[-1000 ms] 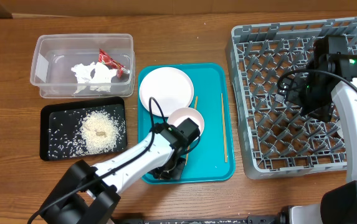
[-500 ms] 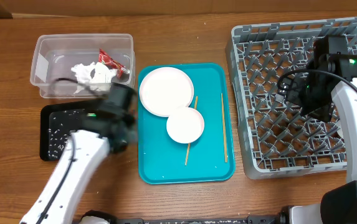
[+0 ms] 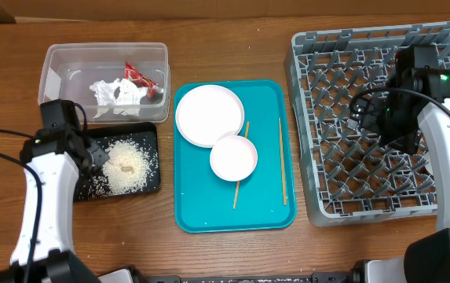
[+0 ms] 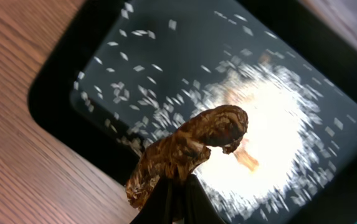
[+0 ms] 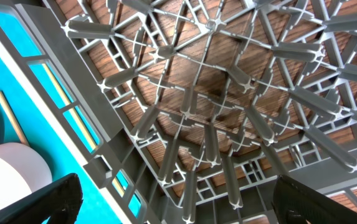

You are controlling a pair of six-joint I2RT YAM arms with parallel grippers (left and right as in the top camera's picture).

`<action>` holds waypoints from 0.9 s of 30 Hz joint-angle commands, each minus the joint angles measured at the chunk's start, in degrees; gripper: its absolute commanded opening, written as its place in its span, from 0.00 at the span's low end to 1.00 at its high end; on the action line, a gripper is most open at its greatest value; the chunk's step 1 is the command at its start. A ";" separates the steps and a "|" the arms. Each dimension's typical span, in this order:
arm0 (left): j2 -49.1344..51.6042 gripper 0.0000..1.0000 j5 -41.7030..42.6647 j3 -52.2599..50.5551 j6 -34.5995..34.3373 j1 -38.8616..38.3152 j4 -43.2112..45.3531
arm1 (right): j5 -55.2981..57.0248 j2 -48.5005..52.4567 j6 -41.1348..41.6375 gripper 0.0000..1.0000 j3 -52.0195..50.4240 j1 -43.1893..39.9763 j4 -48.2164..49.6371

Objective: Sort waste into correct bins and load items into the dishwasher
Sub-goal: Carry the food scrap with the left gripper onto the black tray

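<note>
Gone left from teal tray (image 3: 268,196) to black tray (image 3: 151,189), with left gripper (image 4: 175,186) pinching brown food scrap (image 4: 190,149) above the rice (image 4: 278,124); means release next. Right gripper (image 3: 383,118) spread wide, empty, over dish rack (image 3: 342,181).

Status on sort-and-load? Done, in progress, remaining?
Done: red wrapper and tissue sit in the clear tub; rice lies in the black tray. In hand: left gripper shut on a brown scrap above that tray. Left: plate, bowl and chopsticks are on the teal tray; nothing is in the dish rack, right gripper open over it.
</note>
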 commanded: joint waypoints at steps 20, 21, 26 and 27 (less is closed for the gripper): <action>16.70 0.33 -2.91 0.96 -1.11 3.93 7.67 | -0.11 0.04 -0.20 1.00 0.00 -0.04 -0.09; 16.68 0.33 -2.82 0.98 -1.14 3.93 7.41 | -0.11 0.04 -0.20 1.00 0.00 -0.04 -0.09; 15.58 0.34 0.22 2.54 -1.14 3.91 5.01 | -0.11 0.04 -0.20 1.00 0.00 -0.04 -0.09; 15.10 0.34 2.05 3.34 -1.11 3.78 4.22 | -0.11 0.04 -0.20 1.00 0.00 -0.04 -0.09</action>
